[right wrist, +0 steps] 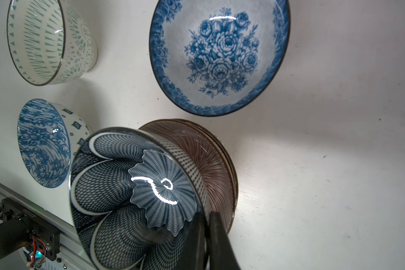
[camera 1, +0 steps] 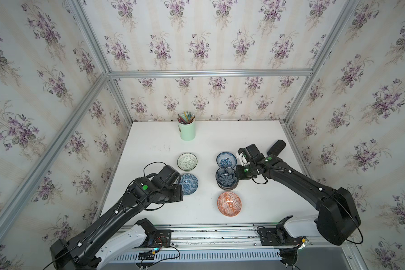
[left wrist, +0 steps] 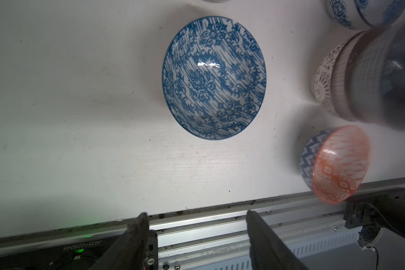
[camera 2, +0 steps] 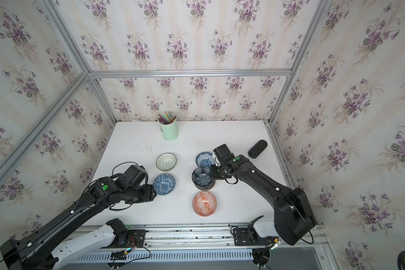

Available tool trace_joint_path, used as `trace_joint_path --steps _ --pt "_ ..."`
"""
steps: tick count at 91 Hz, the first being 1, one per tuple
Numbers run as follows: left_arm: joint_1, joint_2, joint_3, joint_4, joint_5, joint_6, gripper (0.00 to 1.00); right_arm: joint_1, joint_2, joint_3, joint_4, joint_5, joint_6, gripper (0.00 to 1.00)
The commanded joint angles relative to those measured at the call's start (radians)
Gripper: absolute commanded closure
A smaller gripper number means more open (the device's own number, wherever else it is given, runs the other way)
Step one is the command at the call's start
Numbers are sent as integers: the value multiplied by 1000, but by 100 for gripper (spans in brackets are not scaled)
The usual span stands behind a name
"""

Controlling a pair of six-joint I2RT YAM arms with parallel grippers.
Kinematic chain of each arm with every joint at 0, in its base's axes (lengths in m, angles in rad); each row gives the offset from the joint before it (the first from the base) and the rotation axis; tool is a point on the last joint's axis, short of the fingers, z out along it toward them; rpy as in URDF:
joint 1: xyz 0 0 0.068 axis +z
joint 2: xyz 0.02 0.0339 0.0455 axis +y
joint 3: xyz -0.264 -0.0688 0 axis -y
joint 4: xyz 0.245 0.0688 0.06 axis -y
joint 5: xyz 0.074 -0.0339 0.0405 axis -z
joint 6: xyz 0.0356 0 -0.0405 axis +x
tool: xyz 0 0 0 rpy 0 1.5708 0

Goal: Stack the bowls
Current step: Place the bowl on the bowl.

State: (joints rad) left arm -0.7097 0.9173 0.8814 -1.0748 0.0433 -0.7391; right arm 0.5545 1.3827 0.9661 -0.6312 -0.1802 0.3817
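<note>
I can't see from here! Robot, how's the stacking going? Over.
Left gripper open near blue bowl. Right gripper shut on dark bowl atop stack. Green bowl, flowered bowl, orange bowl loose. Nothing in the way.

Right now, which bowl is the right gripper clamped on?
The dark petal-patterned bowl atop the stack: the right gripper pinches its rim, and nothing else is held.

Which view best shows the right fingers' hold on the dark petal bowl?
Right wrist: the right gripper pinches the dark petal bowl at its rim, up close. Both top views show the bowl atop the stack, the hold hidden by the right arm. Left wrist catches its blurred side.
</note>
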Motion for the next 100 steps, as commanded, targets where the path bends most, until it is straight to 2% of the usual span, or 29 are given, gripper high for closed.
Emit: trace_joint_path --steps 1,41,100 --pt "1 1 1 21 7 -8 32 -3 -8 -5 43 -15 -10 100" --pt "1 1 -7 15 4 -11 32 -52 -14 -54 86 -17 -14 100" --pt "1 -6 -28 22 6 -13 32 -51 -5 -69 90 -53 -15 100"
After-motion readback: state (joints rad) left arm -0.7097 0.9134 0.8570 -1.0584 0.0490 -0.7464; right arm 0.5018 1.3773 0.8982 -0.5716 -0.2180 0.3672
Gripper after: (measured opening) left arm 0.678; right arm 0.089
